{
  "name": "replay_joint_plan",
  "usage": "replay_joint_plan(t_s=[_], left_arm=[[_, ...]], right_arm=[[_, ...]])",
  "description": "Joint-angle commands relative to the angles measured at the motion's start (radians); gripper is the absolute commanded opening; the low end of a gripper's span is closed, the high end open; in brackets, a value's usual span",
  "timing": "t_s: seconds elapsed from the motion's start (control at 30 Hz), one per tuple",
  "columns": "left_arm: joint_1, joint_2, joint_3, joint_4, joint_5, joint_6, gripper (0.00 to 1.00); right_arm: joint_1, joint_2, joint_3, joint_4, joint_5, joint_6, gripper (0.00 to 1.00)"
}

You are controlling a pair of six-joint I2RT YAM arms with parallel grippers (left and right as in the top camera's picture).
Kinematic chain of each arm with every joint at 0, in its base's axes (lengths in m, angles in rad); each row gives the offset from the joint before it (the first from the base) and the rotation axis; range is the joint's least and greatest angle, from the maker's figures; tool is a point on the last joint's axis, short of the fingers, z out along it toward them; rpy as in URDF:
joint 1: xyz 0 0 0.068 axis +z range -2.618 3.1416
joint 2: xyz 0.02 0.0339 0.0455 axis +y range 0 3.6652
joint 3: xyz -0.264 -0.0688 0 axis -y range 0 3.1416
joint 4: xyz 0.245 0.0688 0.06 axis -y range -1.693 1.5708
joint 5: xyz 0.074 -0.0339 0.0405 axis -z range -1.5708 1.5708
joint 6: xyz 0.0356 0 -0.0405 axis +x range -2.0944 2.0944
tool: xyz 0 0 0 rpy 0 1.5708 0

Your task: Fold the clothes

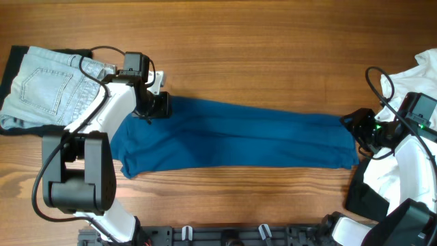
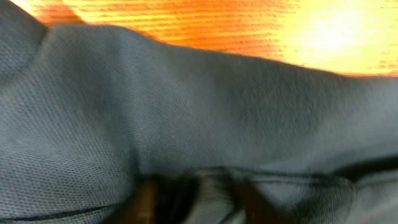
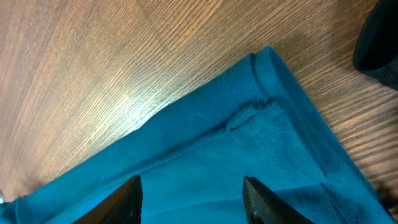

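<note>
Overhead view: a deep-blue shirt (image 1: 239, 137) lies on the wooden tabletop (image 1: 273, 41), drawn out into a long band from left to right. Its left end is wider and rumpled and its right end is squared off.

The left end effector (image 1: 156, 108) sits at the shirt's upper left corner, touching the cloth. In the left wrist view, blurred fabric fills nearly the whole picture and only dark shapes show at the bottom edge, so I cannot tell whether it is clenched or released.

The right end effector (image 1: 360, 131) is at the shirt's far right end. The right wrist view shows its two dark fingers (image 3: 127, 202) spread apart over the blue fabric, released and gripping nothing, with a hemmed corner of the shirt just ahead.

Folded pale jeans (image 1: 48, 85) lie at the upper left, near the left arm. White cloth (image 1: 420, 72) is heaped at the right edge.
</note>
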Motion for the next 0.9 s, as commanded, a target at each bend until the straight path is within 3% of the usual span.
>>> replay_joint_plan(t_s=[0.0,0.33,0.47,0.57,0.87], left_arm=[[0.004,-0.005,0.011,-0.031,0.071,-0.003,0.04],[0.039,-0.154,0.018,-0.135,0.041,-0.003,0.05],[0.054,-0.180,0.018,-0.166,0.013,-0.002,0.21],[0.054,-0.174,0.018,-0.156,0.013,-0.002,0.48],[0.053,-0.153,-0.061,-0.035,0.021,-0.003,0.59]], right_arm=[[-0.005,-0.009,0.018,-0.001,0.007,-0.002,0.52],[-0.005,-0.009,0.018,0.000,0.008,-0.002,0.52],[-0.005,-0.009,0.018,0.002,0.008,-0.002,0.52],[-0.005,-0.009,0.018,0.002,0.008,-0.001,0.52],[-0.005,-0.009,0.018,-0.001,0.008,-0.002,0.52]])
